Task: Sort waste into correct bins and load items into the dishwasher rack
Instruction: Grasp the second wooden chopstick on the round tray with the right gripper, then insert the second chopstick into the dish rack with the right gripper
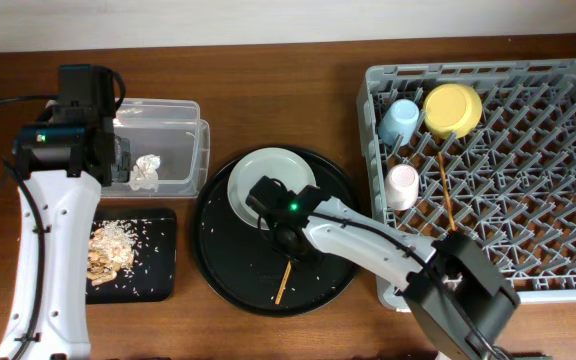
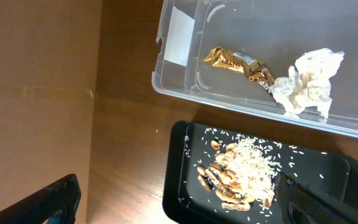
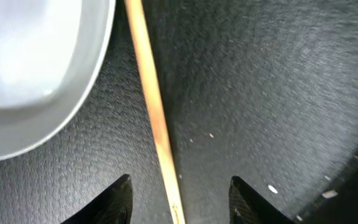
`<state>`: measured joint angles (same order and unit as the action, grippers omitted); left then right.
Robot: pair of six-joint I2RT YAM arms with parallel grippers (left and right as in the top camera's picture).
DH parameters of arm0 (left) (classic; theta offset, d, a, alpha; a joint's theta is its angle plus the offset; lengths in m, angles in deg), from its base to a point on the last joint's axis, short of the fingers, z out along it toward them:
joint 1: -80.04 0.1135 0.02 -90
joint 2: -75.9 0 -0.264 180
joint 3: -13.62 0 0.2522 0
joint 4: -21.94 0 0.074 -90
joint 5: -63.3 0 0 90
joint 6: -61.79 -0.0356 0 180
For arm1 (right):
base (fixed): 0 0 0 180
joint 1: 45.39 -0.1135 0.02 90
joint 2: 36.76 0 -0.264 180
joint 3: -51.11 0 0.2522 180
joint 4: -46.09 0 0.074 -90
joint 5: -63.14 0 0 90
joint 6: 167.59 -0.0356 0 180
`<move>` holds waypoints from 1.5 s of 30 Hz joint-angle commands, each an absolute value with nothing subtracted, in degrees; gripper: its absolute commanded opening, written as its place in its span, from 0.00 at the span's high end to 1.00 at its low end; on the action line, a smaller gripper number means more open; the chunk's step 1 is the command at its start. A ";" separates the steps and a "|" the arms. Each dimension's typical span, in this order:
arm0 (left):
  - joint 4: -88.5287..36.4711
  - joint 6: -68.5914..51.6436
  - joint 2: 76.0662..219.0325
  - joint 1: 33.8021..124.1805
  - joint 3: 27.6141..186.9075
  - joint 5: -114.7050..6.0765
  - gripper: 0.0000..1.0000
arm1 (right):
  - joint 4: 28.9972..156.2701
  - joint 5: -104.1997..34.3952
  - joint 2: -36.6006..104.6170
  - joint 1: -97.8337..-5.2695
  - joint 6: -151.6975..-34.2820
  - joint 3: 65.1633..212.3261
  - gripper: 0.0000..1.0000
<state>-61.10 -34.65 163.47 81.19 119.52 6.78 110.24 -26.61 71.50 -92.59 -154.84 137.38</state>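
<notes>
Chopsticks lie apart. One wooden chopstick rests on the round black tray at the table's 6 o'clock, and the second chopstick lies among the pegs of the dishwasher rack at 3 o'clock. The right gripper hangs low over the tray with its claw spread. The stick on the tray runs between the two fingers and touches neither. In the right wrist view, the rim of the pale plate sits just beside the stick at its 9 o'clock. Seen from overhead, the plate occupies the tray's 12 o'clock part.

In the rack's 10 o'clock corner sit the blue cup and the yellow bowl, side by side. The pink cup is near them at the blue cup's 6 o'clock.

At the table's 9 o'clock the left gripper hovers over the bins — claw spread wide, nothing between the fingers. The clear box holds the gold-brown wrapper and the white tissue, which touch each other. The shallow black tray, at the box's 6 o'clock, carries the food scraps in one heap, with rice grains scattered around it.
</notes>
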 commanded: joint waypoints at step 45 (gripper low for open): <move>-61.12 -34.78 162.66 81.34 120.07 7.15 0.01 | 134.26 -20.97 53.19 -71.15 -100.64 149.38 0.96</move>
